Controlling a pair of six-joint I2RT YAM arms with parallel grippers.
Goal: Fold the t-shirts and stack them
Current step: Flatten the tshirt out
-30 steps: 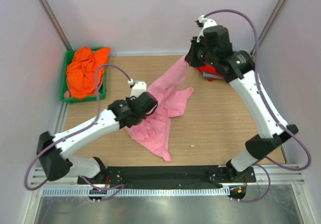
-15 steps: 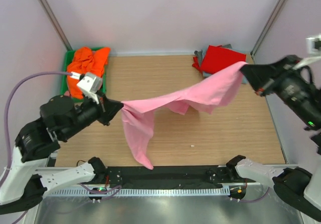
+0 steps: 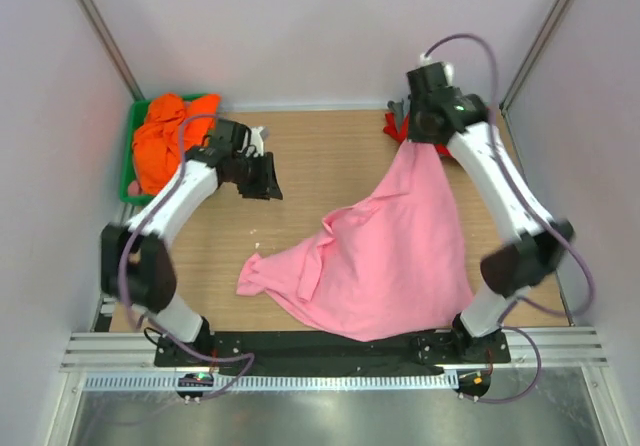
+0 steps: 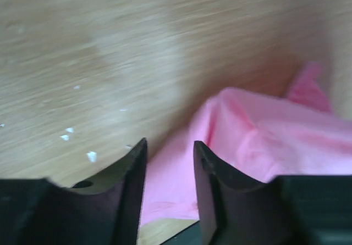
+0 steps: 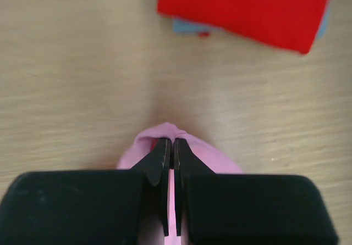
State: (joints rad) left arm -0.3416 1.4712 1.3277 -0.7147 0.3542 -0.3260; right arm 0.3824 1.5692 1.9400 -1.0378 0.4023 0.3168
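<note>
The light pink t-shirt hangs from my right gripper and spreads rumpled over the table toward the front. My right gripper is shut on a fold of the pink t-shirt, held up near the back right. A folded red t-shirt lies on a grey one just beyond it, partly hidden by the right arm in the top view. My left gripper is open and empty over bare wood at the left; the pink t-shirt lies beyond its fingers. The orange t-shirt is crumpled in the bin.
A green bin stands at the back left and holds the orange cloth. The wooden table has white walls and metal posts around it. Small white specks lie on the wood near the left gripper.
My left gripper has let go of the pink t-shirt and moved to the back left. The right gripper has swung back near the red stack; the shirt has dropped onto the table.
</note>
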